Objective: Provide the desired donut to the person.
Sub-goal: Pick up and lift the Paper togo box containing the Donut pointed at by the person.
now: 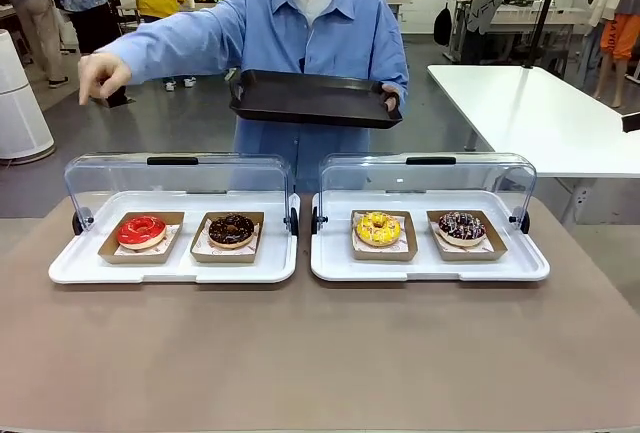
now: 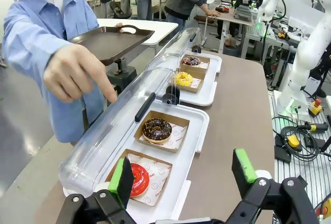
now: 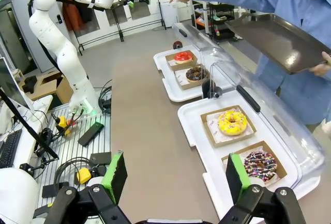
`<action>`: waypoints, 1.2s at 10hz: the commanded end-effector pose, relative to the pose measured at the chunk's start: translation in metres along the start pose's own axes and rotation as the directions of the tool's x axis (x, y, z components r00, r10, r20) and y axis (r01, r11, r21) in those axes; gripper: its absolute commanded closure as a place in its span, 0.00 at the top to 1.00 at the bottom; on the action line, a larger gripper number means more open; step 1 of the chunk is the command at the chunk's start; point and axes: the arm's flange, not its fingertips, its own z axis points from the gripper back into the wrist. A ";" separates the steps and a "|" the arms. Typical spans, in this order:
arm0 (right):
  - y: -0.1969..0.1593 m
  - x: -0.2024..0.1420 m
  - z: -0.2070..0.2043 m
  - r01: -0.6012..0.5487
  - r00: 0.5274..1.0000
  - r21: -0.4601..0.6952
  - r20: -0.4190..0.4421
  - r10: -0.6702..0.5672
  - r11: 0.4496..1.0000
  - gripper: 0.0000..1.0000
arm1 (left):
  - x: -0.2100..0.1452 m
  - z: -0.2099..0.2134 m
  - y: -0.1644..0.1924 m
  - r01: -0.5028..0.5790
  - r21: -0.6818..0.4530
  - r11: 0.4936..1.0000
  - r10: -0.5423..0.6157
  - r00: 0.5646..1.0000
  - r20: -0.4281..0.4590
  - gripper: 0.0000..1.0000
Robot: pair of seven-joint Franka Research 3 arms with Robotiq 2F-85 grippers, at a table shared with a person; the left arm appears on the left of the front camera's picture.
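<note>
Found the left gripper (image 2: 183, 171) spread wide, nothing between its green pads (image 2: 117, 176), hanging above the near edge of the brown table (image 2: 232, 131). Saw the red donut (image 2: 139, 179) right ahead of its left finger, partly hidden behind that pad, lying on paper in a card tray inside a white display case (image 2: 196, 131). Spotted the chocolate donut (image 2: 156, 129) one place farther ahead in the same case, apart from both fingers. Noted the clear lid (image 2: 103, 141) swung up along the case's side to the left of this gripper. Made out the person (image 2: 36, 32) ahead and to the left, beyond the lid, with one hand (image 2: 77, 74) stretched out above it, index finger pointing down toward the red donut's end of the case. Saw the other hand (image 1: 391, 101) holding up a black tray (image 2: 111, 40), farther ahead and higher than the gripper.

Found the right gripper (image 3: 175, 171) likewise spread wide and empty, above the table edge. Saw the sprinkled donut (image 3: 260, 164) just ahead of its right finger and the yellow donut (image 3: 231, 122) next beyond it, both in a second case (image 3: 189, 128). Placed the red donut well ahead of this gripper, in the farther case, with the pointing hand higher up and beyond it.
</note>
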 end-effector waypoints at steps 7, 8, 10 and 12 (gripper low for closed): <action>0.000 0.000 0.000 -0.001 1.000 0.003 0.004 0.001 1.000 1.00 | -0.002 0.003 0.000 0.010 -0.003 1.000 -0.010 1.000 0.007 1.00; 0.000 0.000 0.000 -0.001 1.000 0.003 0.004 0.001 1.000 1.00 | -0.002 0.003 0.000 0.010 -0.003 1.000 -0.010 1.000 0.007 1.00; 0.000 0.000 0.000 -0.001 1.000 0.003 0.004 0.001 1.000 1.00 | -0.002 0.003 0.000 0.010 -0.003 1.000 -0.010 1.000 0.007 1.00; 0.000 0.000 0.000 -0.001 1.000 0.003 0.004 0.001 1.000 1.00 | -0.002 0.003 0.000 0.010 -0.003 1.000 -0.010 1.000 0.007 1.00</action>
